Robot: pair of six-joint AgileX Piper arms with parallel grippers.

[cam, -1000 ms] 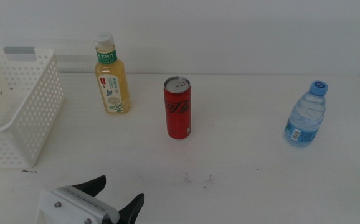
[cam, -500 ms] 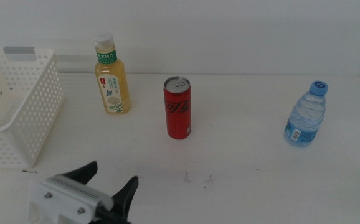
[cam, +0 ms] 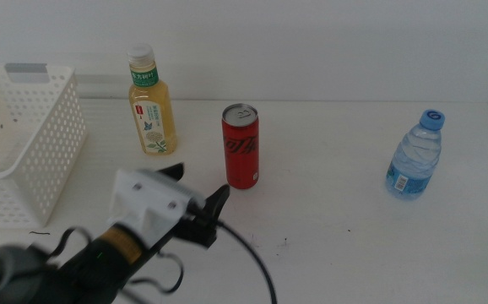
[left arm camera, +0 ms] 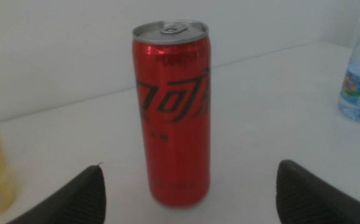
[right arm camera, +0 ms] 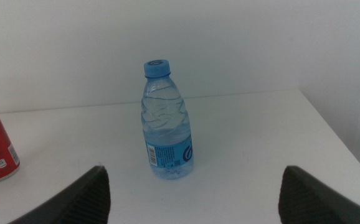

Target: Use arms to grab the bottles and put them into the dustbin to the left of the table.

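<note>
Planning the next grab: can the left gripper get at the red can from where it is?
Probably yes. The left gripper is open and faces the upright red can, with bare table between them.

the white table [cam: 328,211] carries a tea bottle [cam: 150,101], red can [cam: 241,145], water bottle [cam: 414,154] and white basket [cam: 24,143].
</note>
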